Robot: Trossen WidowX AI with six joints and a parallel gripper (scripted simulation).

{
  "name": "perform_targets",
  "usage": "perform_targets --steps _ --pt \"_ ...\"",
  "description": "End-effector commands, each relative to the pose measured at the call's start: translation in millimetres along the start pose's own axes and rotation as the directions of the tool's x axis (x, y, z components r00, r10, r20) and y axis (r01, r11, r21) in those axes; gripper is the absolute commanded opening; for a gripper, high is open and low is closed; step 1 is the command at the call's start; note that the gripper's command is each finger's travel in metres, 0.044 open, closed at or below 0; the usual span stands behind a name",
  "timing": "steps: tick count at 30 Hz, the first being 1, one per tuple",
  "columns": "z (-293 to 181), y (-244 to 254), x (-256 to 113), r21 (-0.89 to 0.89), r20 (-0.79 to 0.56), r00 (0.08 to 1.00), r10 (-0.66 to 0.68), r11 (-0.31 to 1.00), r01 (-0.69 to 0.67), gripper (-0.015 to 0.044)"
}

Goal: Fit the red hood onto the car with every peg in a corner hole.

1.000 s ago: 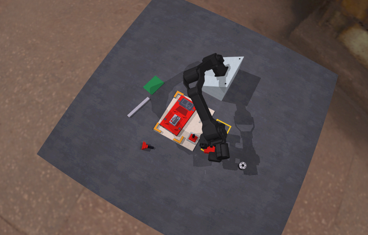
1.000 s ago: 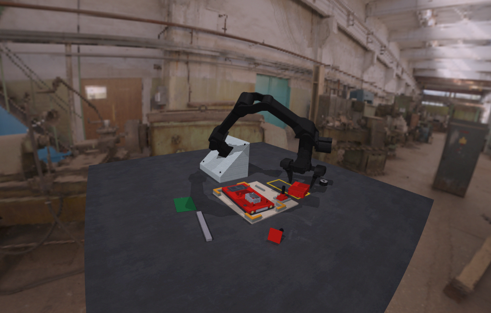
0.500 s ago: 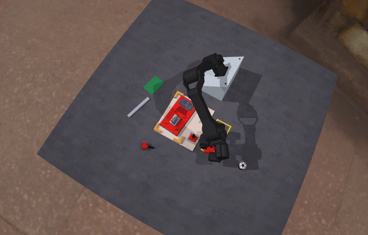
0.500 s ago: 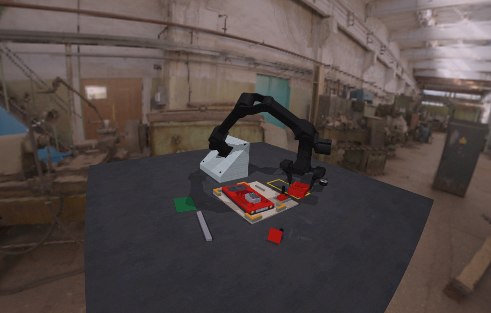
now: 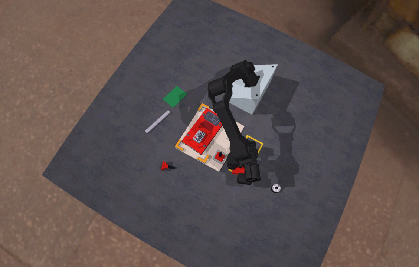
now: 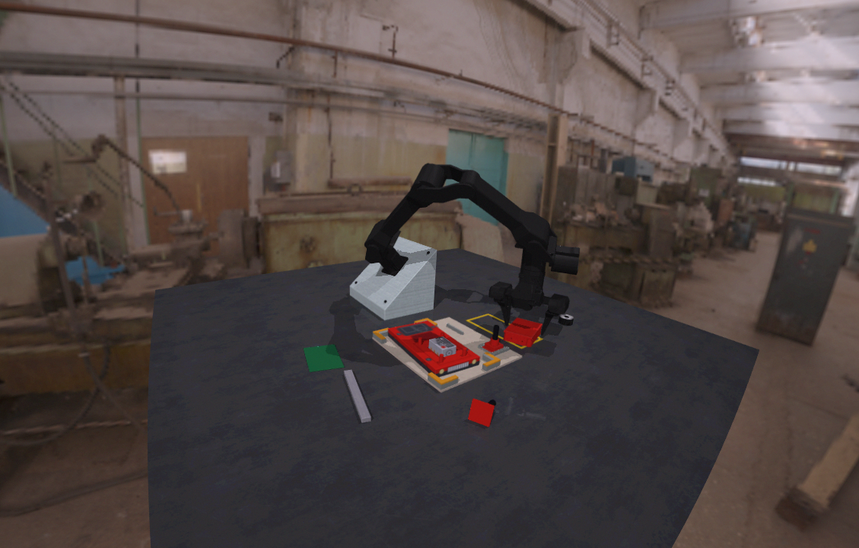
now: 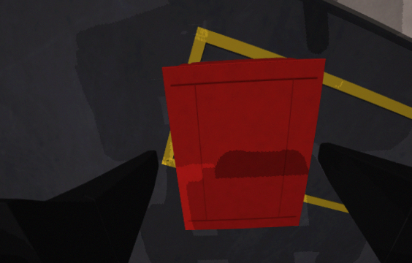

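Note:
The red hood [image 5: 238,170] [image 6: 523,332] [image 7: 242,120] lies on the table, roof up, skewed across one end of a yellow outline [image 5: 255,139] [image 7: 239,43]. My gripper [image 6: 526,329] [image 7: 237,154] is open and points down over the hood. One finger is on each side, with a gap to the hood on both sides in the wrist view. The red chassis [image 5: 195,145] [image 6: 422,351] sits in the jig [image 5: 219,142] [image 6: 466,333] with the grey engine block [image 5: 199,136] [image 6: 442,345] on its deck and pegs around it. The hood's corner holes are not visible.
A small red part with a black post [image 5: 219,156] [image 6: 493,345] stands on the jig near the hood. A wheel [image 5: 275,188] [image 6: 565,318] lies beyond the gripper. Another red part [image 5: 164,165] [image 6: 481,412], a green plate [image 5: 174,96] and a grey bar [image 5: 157,121] lie around the jig.

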State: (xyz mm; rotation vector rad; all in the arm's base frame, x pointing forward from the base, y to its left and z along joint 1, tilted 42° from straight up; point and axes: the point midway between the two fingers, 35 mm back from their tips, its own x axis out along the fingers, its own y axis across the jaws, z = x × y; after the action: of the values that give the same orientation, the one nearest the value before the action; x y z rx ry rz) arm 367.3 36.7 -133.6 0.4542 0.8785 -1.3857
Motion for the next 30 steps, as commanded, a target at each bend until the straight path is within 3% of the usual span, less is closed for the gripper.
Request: perform_targets --steps 1,17,20,30 --pt "-0.2 -1.6 3.6 -0.007 0.004 1.000 -0.003 1.000 0.003 0.0440" --pt "-0.1 -1.8 11.4 -0.006 0.004 1.000 -0.003 1.000 0.003 0.0440" --pt "0.1 -0.2 8.4 0.000 0.001 1.000 0.000 1.000 0.000 0.0361" --pt "0.1 -0.2 8.4 0.000 0.001 1.000 0.000 1.000 0.000 0.0295"
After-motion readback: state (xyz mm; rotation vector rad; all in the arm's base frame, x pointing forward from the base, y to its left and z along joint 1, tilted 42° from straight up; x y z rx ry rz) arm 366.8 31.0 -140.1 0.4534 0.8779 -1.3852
